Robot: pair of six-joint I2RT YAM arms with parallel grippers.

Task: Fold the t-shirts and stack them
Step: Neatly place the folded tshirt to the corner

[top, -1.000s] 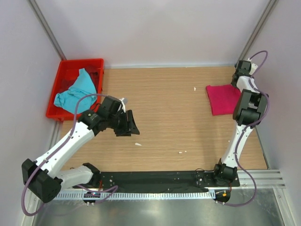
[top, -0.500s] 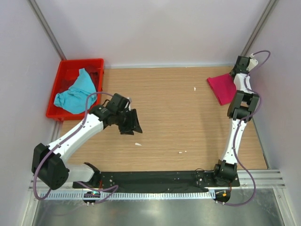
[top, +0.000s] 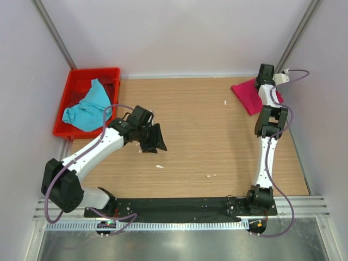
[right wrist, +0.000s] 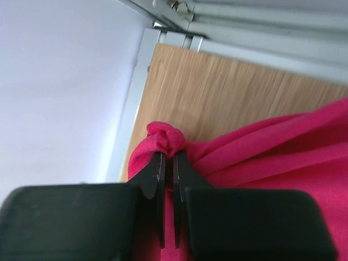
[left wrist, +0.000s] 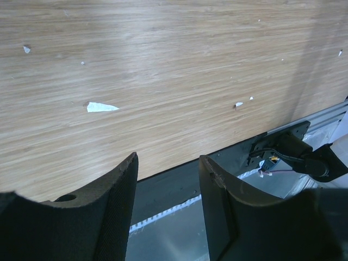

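Observation:
The magenta-pink t-shirt (top: 247,95) lies folded at the table's far right corner. My right gripper (top: 265,76) is shut on a bunched edge of it; the right wrist view shows the cloth (right wrist: 255,157) pinched between the closed fingertips (right wrist: 156,166). The turquoise-blue t-shirt (top: 87,105) lies crumpled in the red crate (top: 76,78) at the far left. My left gripper (top: 156,140) is open and empty over bare wood at the left middle, right of the crate; its fingers (left wrist: 117,190) frame the table's near edge.
Small white scraps (top: 159,166) lie on the wood near the left gripper, with more (top: 209,175) at the front middle and one (top: 225,102) near the pink shirt. A black strip (top: 179,206) and metal rail run along the near edge. Walls close in on both sides.
My right gripper has moved left along the back edge, dragging the pink shirt leftward and turning it. My left gripper has shifted right, farther from the crate.

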